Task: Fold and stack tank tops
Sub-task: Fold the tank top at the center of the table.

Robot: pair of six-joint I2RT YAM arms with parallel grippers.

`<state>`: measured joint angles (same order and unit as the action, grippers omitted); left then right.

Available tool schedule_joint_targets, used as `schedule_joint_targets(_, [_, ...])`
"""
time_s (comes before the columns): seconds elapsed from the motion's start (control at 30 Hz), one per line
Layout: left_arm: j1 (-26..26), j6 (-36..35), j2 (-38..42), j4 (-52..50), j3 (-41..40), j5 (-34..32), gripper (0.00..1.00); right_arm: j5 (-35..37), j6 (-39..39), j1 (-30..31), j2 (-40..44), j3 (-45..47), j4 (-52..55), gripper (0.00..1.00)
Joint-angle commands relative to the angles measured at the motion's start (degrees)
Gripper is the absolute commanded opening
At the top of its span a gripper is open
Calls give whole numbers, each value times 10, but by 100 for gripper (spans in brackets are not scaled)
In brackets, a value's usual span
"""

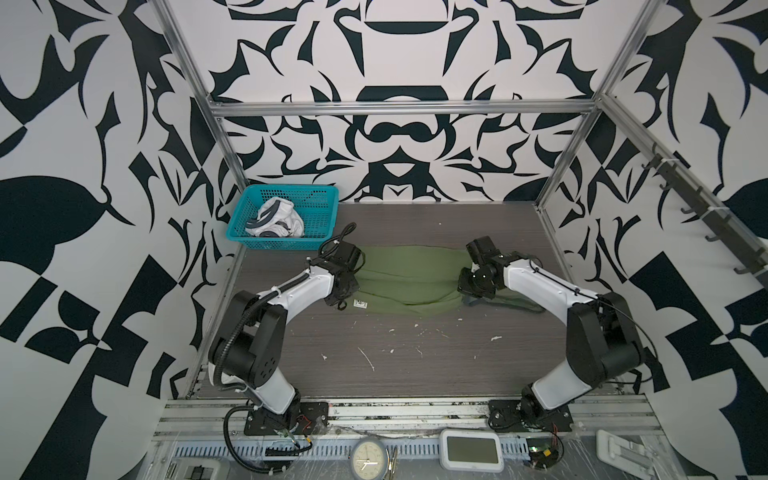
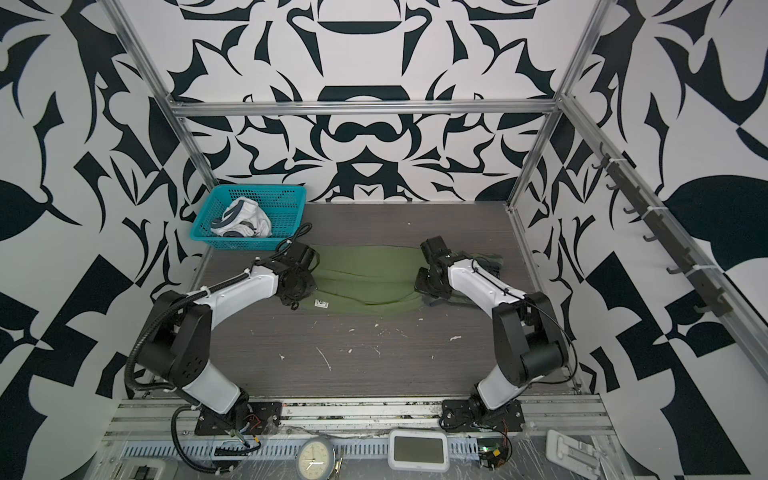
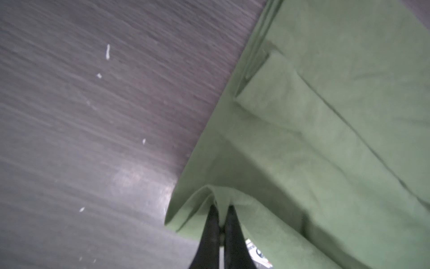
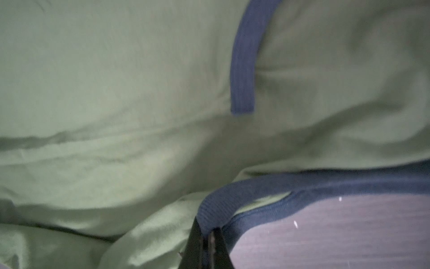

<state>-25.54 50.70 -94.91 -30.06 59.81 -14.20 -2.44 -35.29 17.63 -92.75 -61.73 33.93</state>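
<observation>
The olive green tank top (image 1: pixel 409 274) (image 2: pixel 365 276) lies spread across the middle of the dark table, partly folded over itself. My left gripper (image 3: pixel 221 207) (image 1: pixel 347 293) is shut on a raised fold of its left hem, with green cloth pinched between the black fingers. My right gripper (image 4: pixel 207 227) (image 1: pixel 473 286) is shut on the dark grey-blue trim (image 4: pixel 242 193) at the shirt's right end, lifting that band a little off the table. The white tank top (image 1: pixel 276 224) (image 2: pixel 243 224) sits crumpled in the teal basket.
The teal mesh basket (image 1: pixel 274 245) (image 2: pixel 232 243) stands at the table's back left corner. A small white label (image 1: pixel 360 304) sticks out by the shirt's front left edge. Metal frame posts (image 1: pixel 557 174) bound the table (image 1: pixel 415 357). A clock (image 1: pixel 368 459) lies at the front.
</observation>
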Motion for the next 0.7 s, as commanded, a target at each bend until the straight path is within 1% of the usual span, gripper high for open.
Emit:
schedule_joint_targets(0.0, [15,-9,-22,12,26,7,0,9,25,-20,-19,-36,16,1])
schedule_joint_targets(0.2, [34,-6,-64,23,58,3,0,0,33,-33,-61,-63,12,3])
schedule_joint_targets(0.3, [37,-4,-87,22,72,-4,0,4,33,-34,-76,-72,11,6])
schedule_joint_targets(0.43, [43,-4,-120,19,93,0,0,6,34,-37,-91,-81,2,18])
schedule_joint_targets(0.5, [43,-7,-131,18,101,0,2,15,42,-38,-94,-88,5,23])
schedule_joint_targets(0.57, [44,-9,-127,18,102,-10,5,30,47,-39,-88,-93,9,29])
schedule_joint_targets(0.67, [51,-14,-117,18,106,-17,8,37,62,-40,-78,-104,17,33])
